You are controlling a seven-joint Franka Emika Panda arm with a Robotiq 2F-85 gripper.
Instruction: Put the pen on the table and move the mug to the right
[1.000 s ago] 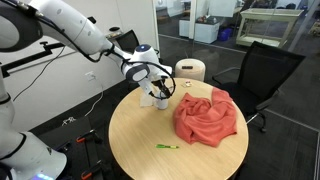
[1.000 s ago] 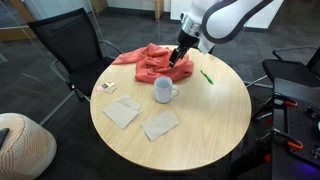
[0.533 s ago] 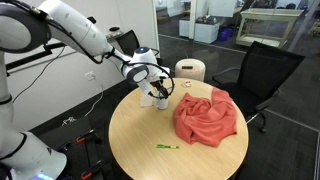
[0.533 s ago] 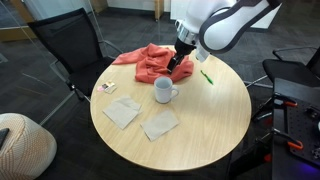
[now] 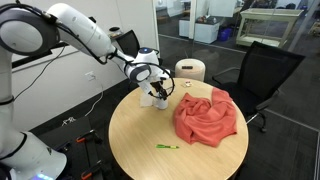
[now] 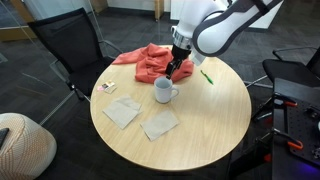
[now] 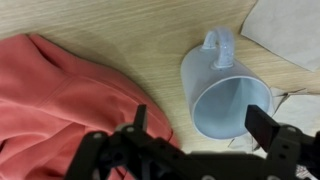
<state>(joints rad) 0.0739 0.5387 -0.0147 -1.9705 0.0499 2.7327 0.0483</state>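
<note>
Spread wide, the pincer [image 7: 200, 128] is poised over the mug [image 7: 226, 100]. In the wrist view the mug is framed between the fingers [image 7: 140, 122], nearer the one at 3 o'clock, and nothing is gripped. The mug is seen upright on the tabletop [image 7: 130, 30], its handle turned toward 12 o'clock. A red cloth [image 7: 60, 100] is found at its 9 o'clock and paper napkins [image 7: 285, 30] at 1 o'clock. In an exterior view the pen [image 6: 207, 76] is seen lying on the tabletop at the mug's 2 o'clock, near the cloth.

One mug [image 6: 164, 91], one green pen [image 5: 167, 147], one red cloth [image 6: 150, 62], two paper napkins [image 6: 123, 112], one round table [image 6: 200, 120]
</note>
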